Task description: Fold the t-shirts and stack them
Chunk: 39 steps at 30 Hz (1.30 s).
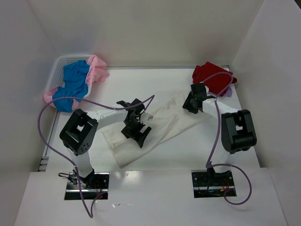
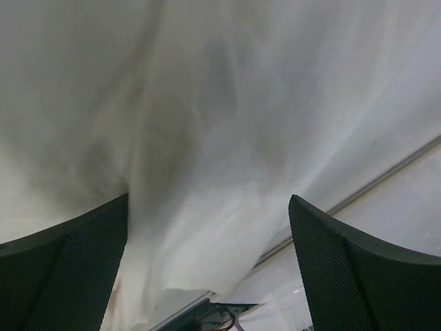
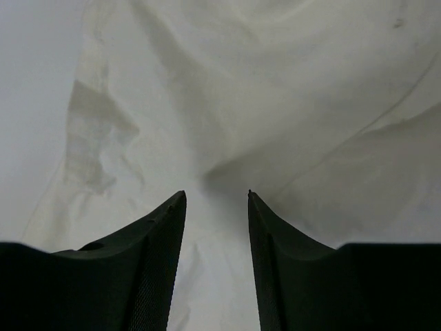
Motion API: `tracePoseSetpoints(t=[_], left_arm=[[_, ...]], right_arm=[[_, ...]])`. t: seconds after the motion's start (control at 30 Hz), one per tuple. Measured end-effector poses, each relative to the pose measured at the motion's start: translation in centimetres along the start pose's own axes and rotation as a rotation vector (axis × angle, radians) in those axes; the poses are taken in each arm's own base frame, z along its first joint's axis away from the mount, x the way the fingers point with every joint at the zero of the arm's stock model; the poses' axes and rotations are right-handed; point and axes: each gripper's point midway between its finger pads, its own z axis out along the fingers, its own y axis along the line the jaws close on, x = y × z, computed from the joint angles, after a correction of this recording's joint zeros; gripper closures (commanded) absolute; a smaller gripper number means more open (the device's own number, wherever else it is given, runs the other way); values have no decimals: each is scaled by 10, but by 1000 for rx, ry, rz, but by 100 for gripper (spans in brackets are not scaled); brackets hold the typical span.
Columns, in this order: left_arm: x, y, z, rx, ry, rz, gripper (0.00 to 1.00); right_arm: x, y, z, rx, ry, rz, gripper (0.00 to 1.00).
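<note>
A cream-white t-shirt (image 1: 162,123) lies crumpled in a slanting band across the middle of the table. My left gripper (image 1: 136,136) hovers over its lower left part. In the left wrist view that gripper (image 2: 209,196) stands wide open, with a hanging fold of the cream cloth (image 2: 227,138) ahead of it and nothing pinched. My right gripper (image 1: 190,106) is at the shirt's upper right end. Seen from the right wrist, this gripper (image 3: 217,193) is partly open over the cream cloth (image 3: 275,89), which rises in a small ridge just beyond the tips. A red t-shirt (image 1: 212,77) lies on a lavender one (image 1: 229,92) at the back right.
A white mesh basket (image 1: 60,66) at the back left holds a blue t-shirt (image 1: 74,80) and a pink one (image 1: 98,70), both spilling over its rim. White walls close the table on three sides. Purple cables (image 1: 49,136) loop beside both arms.
</note>
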Motion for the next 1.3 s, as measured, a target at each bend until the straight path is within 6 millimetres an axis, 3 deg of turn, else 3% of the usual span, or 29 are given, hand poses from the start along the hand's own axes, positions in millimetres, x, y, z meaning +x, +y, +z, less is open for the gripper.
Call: tracePoseSetpoints(t=[0.2, 0.6, 0.87, 0.93, 1.17, 1.3], left_arm=[[17, -23, 7, 66, 19, 5, 0], [18, -32, 8, 94, -13, -21, 0], [19, -34, 7, 95, -19, -37, 0], [19, -34, 7, 95, -22, -37, 0], [18, -33, 5, 79, -30, -56, 0], [16, -31, 1, 57, -49, -73, 0]], right_arm=[[16, 4, 30, 68, 52, -46, 47], [1, 51, 58, 78, 13, -118, 46], [4, 124, 81, -3, 16, -188, 46], [5, 157, 92, -54, 12, -211, 46], [18, 223, 105, -185, 26, -275, 44], [18, 248, 109, -252, 34, -302, 41]])
